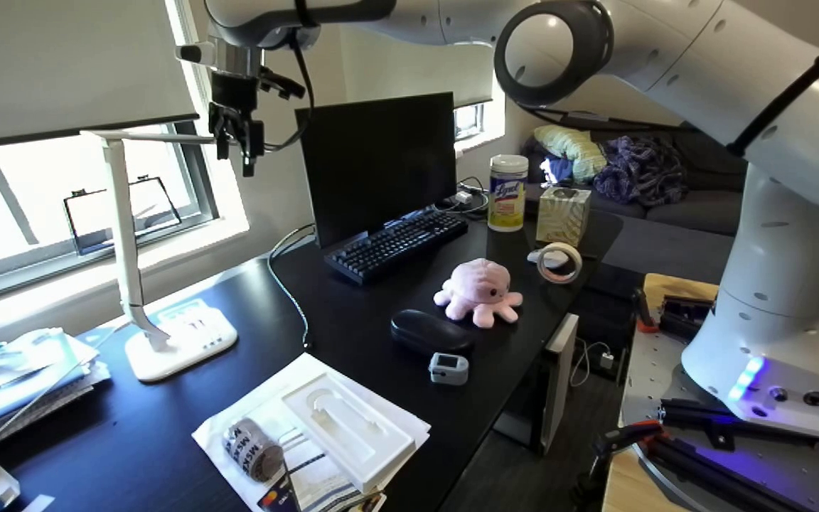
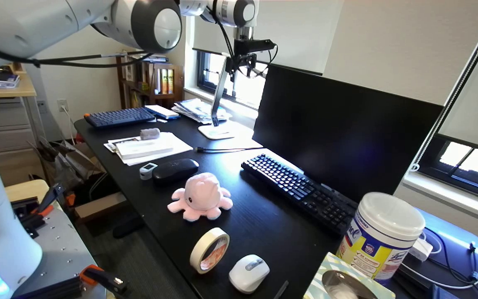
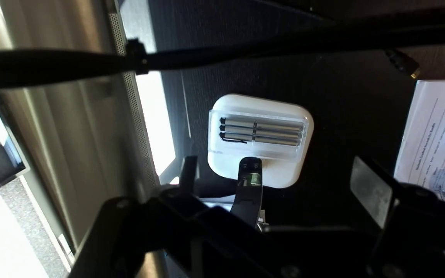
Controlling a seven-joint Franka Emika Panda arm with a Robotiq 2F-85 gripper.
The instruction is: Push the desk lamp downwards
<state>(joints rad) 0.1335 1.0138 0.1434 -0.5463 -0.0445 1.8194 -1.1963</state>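
Well beneath the jaws spreads the dark surface (image 1: 363, 309), and the monitor (image 1: 381, 171) stands to one side of them. On their opposite side, near them, rises the desk lamp (image 2: 220, 91): its base (image 1: 196, 347) rests on the surface below the jaws, its stem (image 1: 124, 220) reaches up to about their height, and its light bar (image 1: 161, 136) runs roughly level from the top towards them, the far end hidden. The keyboard (image 1: 397, 245) lies lower than the jaws, on the monitor's side. The jaws themselves point down, spread wide apart in the wrist view, gripping nothing that shows; whether the bar passes between, behind or against them cannot be told. Beneath the jaws, on the base, a clear tray (image 3: 276, 151) carries pens (image 3: 272, 132). With the bar still up, the step in hand looks like lining up, the push not yet made. The next move probably calls for setting the jaws squarely over the bar, perhaps drawn together, then a slow, straight descent so it folds without tipping the lamp.
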